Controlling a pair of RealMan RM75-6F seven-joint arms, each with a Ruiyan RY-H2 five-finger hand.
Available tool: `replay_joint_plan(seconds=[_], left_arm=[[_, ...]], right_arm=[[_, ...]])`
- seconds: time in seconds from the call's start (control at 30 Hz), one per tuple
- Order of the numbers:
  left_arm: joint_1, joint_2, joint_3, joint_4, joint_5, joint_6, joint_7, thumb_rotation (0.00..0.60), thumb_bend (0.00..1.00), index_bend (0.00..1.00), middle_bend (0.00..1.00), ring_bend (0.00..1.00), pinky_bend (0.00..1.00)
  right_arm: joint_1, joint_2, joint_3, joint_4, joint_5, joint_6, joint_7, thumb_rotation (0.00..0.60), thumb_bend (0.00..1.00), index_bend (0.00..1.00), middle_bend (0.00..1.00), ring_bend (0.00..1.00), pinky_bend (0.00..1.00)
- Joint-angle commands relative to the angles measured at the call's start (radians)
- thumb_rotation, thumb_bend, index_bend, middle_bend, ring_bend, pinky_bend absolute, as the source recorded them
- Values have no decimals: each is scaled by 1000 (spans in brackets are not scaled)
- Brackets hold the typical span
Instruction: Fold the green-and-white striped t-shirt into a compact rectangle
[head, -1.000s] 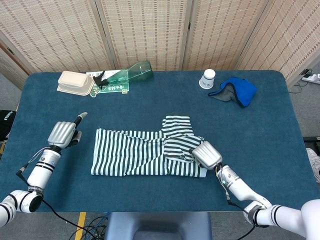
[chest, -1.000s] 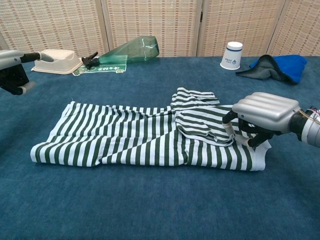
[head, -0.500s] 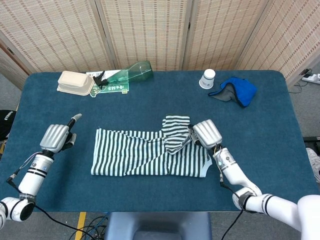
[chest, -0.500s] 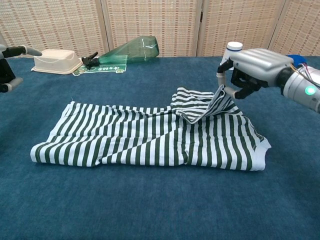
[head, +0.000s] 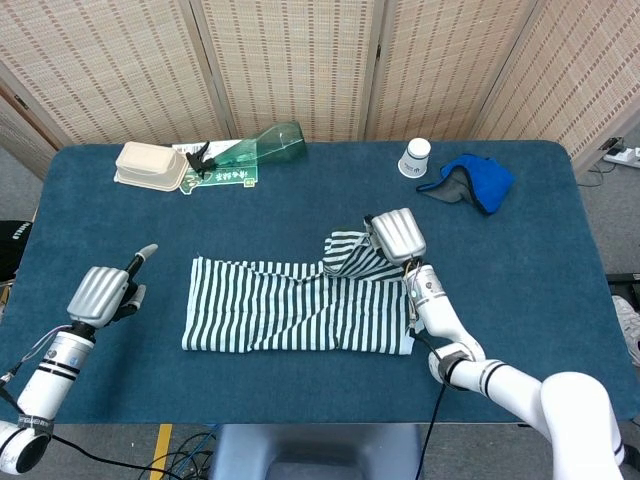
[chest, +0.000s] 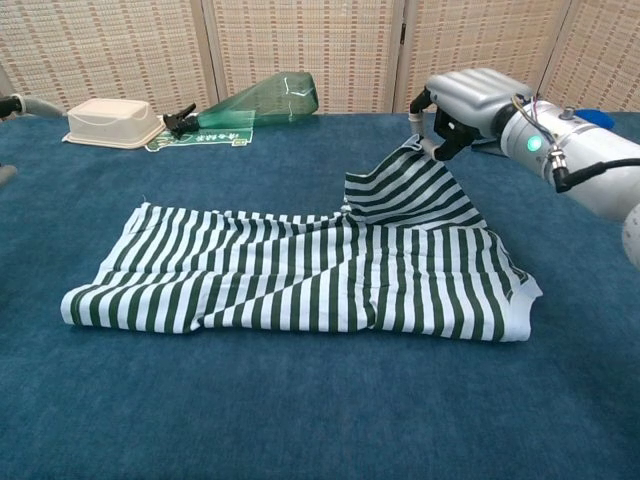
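The green-and-white striped t-shirt (head: 290, 316) (chest: 290, 285) lies flat across the middle of the blue table, long side left to right. My right hand (head: 394, 235) (chest: 468, 100) pinches the shirt's sleeve (chest: 405, 185) at the far right corner and holds it lifted and stretched above the cloth. My left hand (head: 98, 294) hovers over bare table left of the shirt, one finger stretched out and nothing in it. In the chest view only a sliver of it shows at the left edge.
At the back left stand a white lidded box (head: 150, 165) (chest: 108, 121), a green plastic bottle (head: 262, 146) (chest: 262, 99) on its side and a printed card (head: 225, 175). At the back right are a paper cup (head: 415, 157) (chest: 466, 110) and a blue cloth (head: 474, 183).
My right hand has risen and moved toward the far edge, pulling the sleeve up and unfolding it off the shirt. My left hand has drawn back toward the near left.
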Motion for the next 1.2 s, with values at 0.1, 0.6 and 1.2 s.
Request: replay_joint_plan(seconds=[0.1, 0.6, 1.2], left_arm=[[13, 8, 12, -8, 12, 7, -3, 600, 670, 96, 943, 899, 979], [43, 18, 24, -3, 21, 16, -21, 600, 660, 96, 943, 897, 978], [56, 17, 32, -3, 27, 0, -40, 600, 660, 96, 943, 897, 978]], right_arm=[[69, -76, 23, 146, 38, -50, -19, 600, 549, 588, 958, 991, 1000], [149, -143, 57, 292, 137, -168, -71, 600, 438, 248, 955, 991, 1000], [228, -186, 48, 328, 237, -297, -209, 600, 271, 287, 955, 991, 1000]])
